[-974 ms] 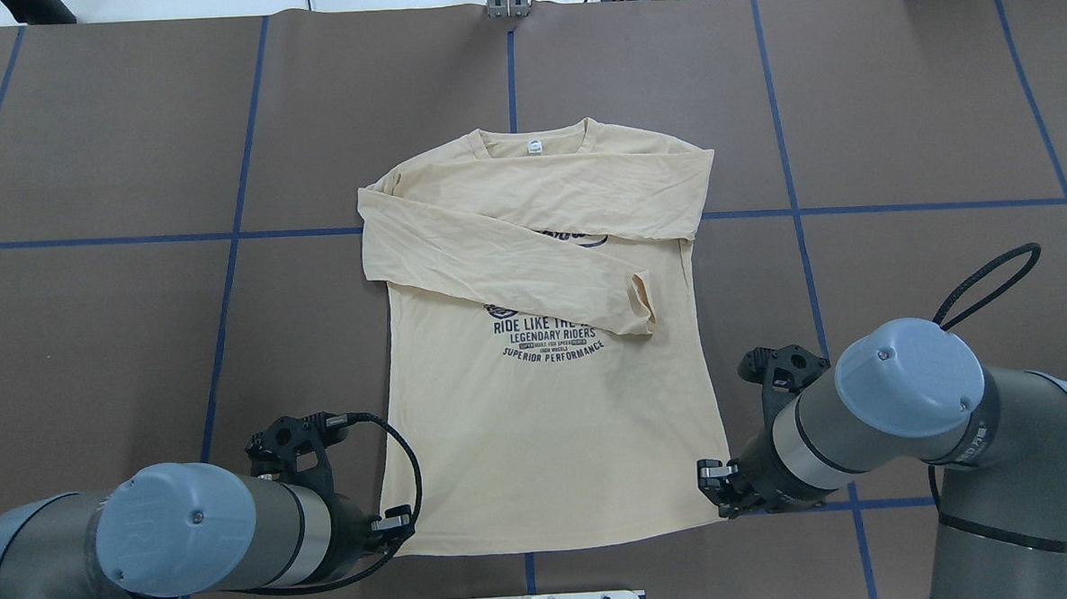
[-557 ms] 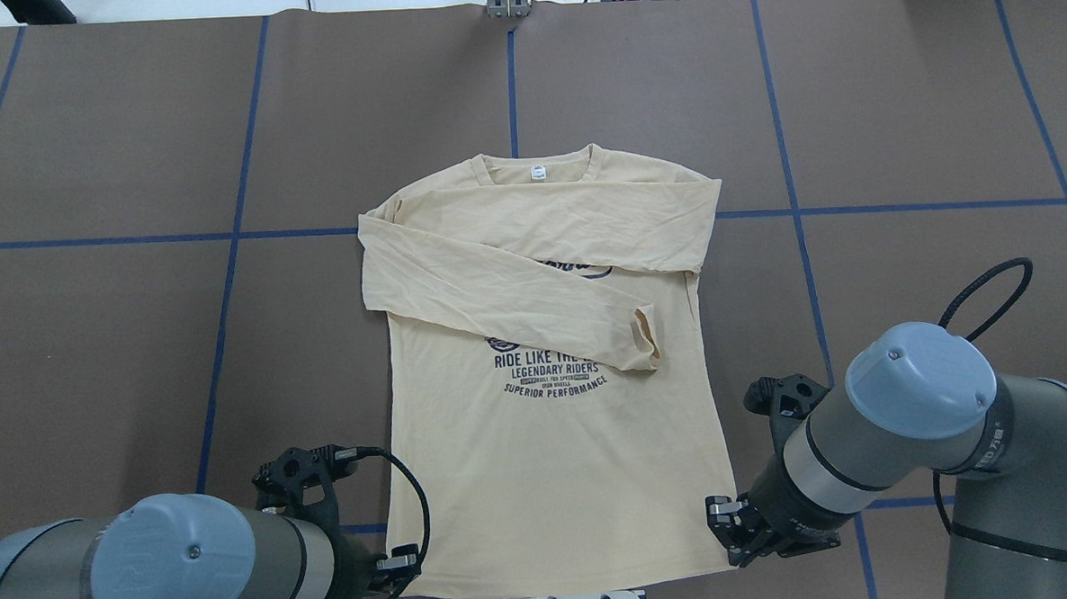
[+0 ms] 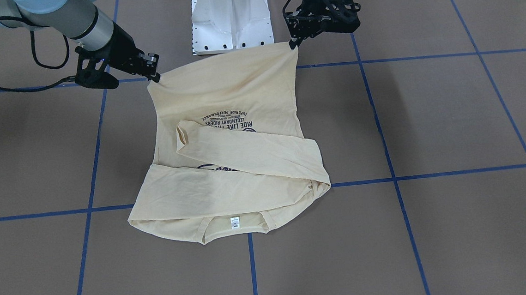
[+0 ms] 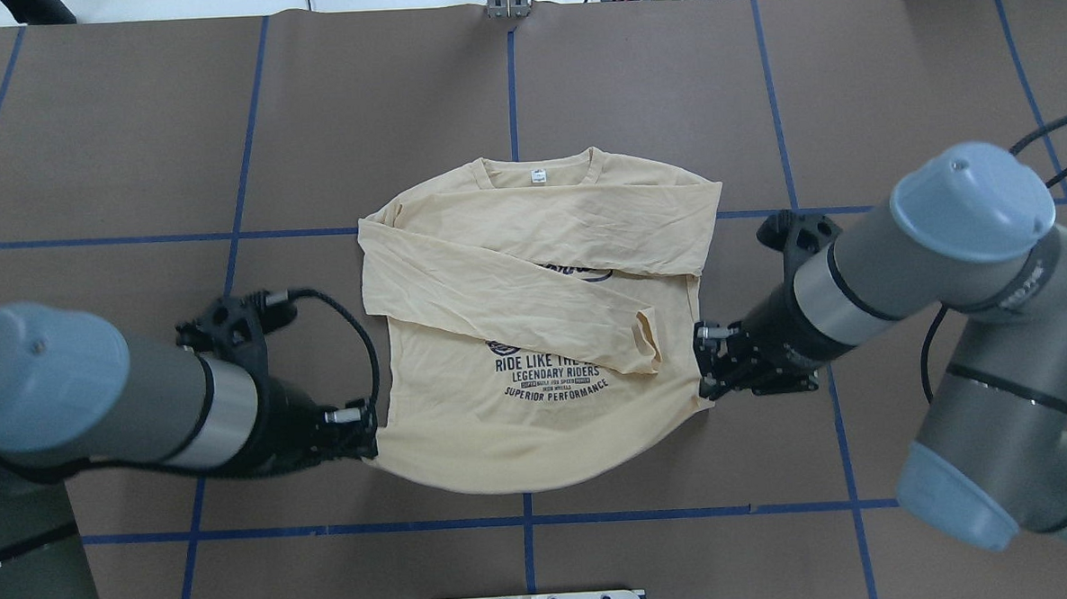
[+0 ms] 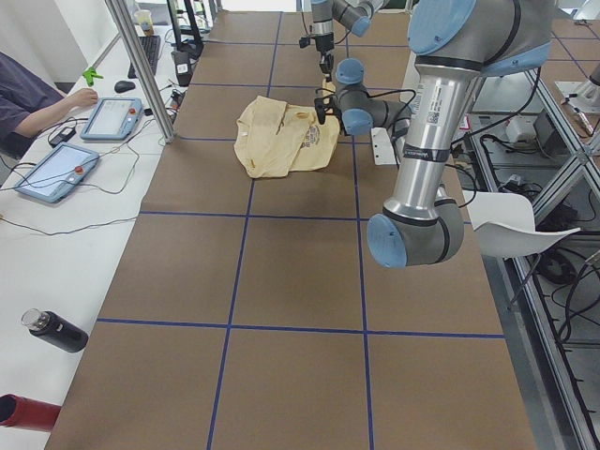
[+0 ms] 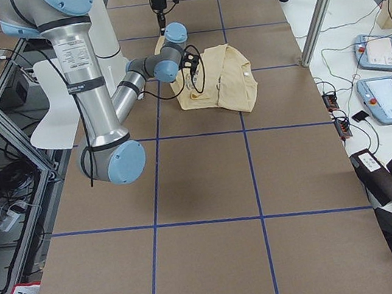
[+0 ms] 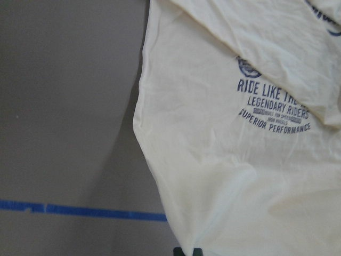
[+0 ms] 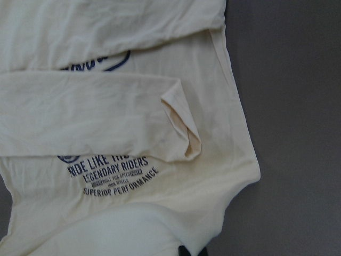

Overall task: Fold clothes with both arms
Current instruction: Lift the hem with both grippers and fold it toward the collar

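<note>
Shirt [image 4: 539, 425] lies lengthwise, collar [image 4: 536, 162] toward the table's [image 4: 130, 128] far edge.

The shirt's hem is held up off the table [image 4: 130, 128] between left gripper [image 4: 370, 430] and right gripper [image 4: 703, 366].

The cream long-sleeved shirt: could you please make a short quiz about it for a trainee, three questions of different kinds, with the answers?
1. True or false: the shirt lies with its printed side up.
2. Which part of the shirt do the jaws of the left arm and the right arm hold? A. the two cuffs; B. the two bottom hem corners; C. the collar.
3. Fill in: the cuff of the upper folded sleeve lies toward the robot's ____ side.
Key: 1 true; 2 B; 3 right.
</note>
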Robot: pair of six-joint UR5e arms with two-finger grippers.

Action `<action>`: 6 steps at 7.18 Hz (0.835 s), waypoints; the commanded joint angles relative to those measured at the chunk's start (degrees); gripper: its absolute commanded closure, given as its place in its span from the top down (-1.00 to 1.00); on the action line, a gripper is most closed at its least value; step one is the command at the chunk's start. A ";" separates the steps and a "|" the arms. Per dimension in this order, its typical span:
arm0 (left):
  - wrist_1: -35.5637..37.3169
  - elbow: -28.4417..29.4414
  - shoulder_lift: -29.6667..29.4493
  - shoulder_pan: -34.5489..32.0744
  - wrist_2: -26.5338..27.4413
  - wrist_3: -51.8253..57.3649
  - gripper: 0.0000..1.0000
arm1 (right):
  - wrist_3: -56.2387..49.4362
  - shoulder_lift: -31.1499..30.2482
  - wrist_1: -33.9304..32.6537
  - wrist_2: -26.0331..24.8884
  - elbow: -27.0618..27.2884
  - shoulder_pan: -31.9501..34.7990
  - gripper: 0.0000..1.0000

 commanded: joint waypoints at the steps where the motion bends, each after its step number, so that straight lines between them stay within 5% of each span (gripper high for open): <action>1: -0.20 8.99 -7.43 -8.48 -4.14 3.18 -1.00 | -5.95 2.89 -0.05 2.30 -4.73 8.87 -1.00; 4: -0.99 23.41 -14.38 -13.85 -3.62 10.91 -1.00 | -9.92 11.74 0.30 2.41 -17.53 11.82 -1.00; 6: -9.73 31.60 -15.99 -15.00 -3.62 11.10 -1.00 | -11.43 16.41 0.38 1.97 -26.25 11.91 -1.00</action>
